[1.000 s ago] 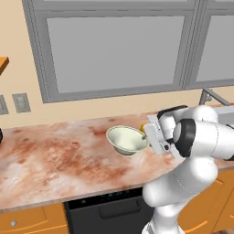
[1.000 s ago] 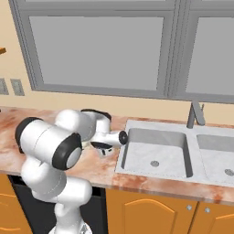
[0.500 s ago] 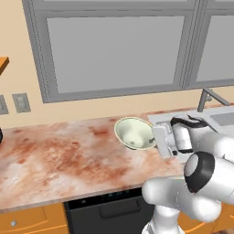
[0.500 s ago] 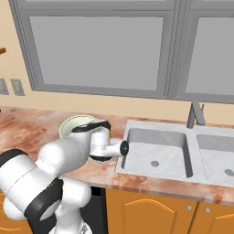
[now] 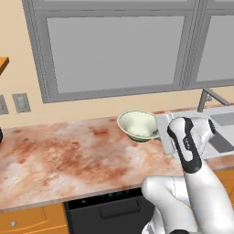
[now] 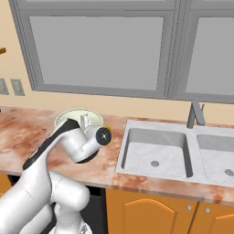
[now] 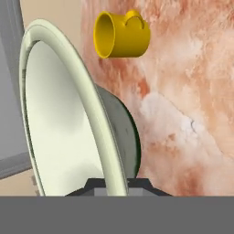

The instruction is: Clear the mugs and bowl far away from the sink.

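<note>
The gripper (image 7: 116,183) is clamping narrowly on the rim of the bowl (image 7: 68,119): in the hand view the two dark finger tips are sitting on either side of the pale rim, one against the cream inside and one against the greenish outside. In that view the bowl is standing on edge across the frame, so it is being held tilted relative to the hand. In the left base view the bowl (image 5: 137,124) is showing its cream inside upward and slightly toward the camera, positioned over the marbled counter (image 5: 68,155) just beside the left edge of the sink (image 5: 219,132); whether its base is resting on the counter or hanging just above it cannot be told with certainty. In the right base view the bowl (image 6: 73,117) is appearing behind the white wrist, near the back of the counter and left of the sink (image 6: 157,153). The yellow mug (image 7: 121,34) is showing in the hand view beyond the bowl, on the counter surface and apart from the bowl, with its open mouth facing left in the frame and its handle at the upper right. The faucet (image 6: 195,114) is rising at the middle back of the double-basin sink, below the grey-framed window (image 6: 98,50).
</note>
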Motion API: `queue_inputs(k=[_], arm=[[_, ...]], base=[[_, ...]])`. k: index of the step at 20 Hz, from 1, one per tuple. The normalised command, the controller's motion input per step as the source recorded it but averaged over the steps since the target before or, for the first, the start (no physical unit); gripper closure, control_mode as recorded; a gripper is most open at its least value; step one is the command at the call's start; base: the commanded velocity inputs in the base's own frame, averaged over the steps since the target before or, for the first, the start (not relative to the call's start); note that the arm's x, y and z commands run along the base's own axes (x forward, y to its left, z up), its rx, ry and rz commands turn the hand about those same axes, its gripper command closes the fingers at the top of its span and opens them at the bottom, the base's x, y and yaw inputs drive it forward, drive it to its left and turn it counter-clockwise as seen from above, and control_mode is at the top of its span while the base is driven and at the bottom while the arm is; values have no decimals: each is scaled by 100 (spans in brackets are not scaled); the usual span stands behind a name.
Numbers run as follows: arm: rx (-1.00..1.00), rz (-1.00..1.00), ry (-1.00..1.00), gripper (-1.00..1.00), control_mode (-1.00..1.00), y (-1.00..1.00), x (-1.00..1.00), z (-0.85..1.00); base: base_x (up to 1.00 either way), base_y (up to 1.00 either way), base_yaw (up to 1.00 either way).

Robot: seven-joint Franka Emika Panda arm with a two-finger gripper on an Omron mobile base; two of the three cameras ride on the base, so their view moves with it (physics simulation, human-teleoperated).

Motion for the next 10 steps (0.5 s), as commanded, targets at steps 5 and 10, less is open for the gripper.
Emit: queue_inputs(k=[5,10], arm=[[0,-2,30,100,-100,-1,-48,100],[1,0,0,100,-100,0,-62,79]], base=[[0,0,0],[0,0,0]])
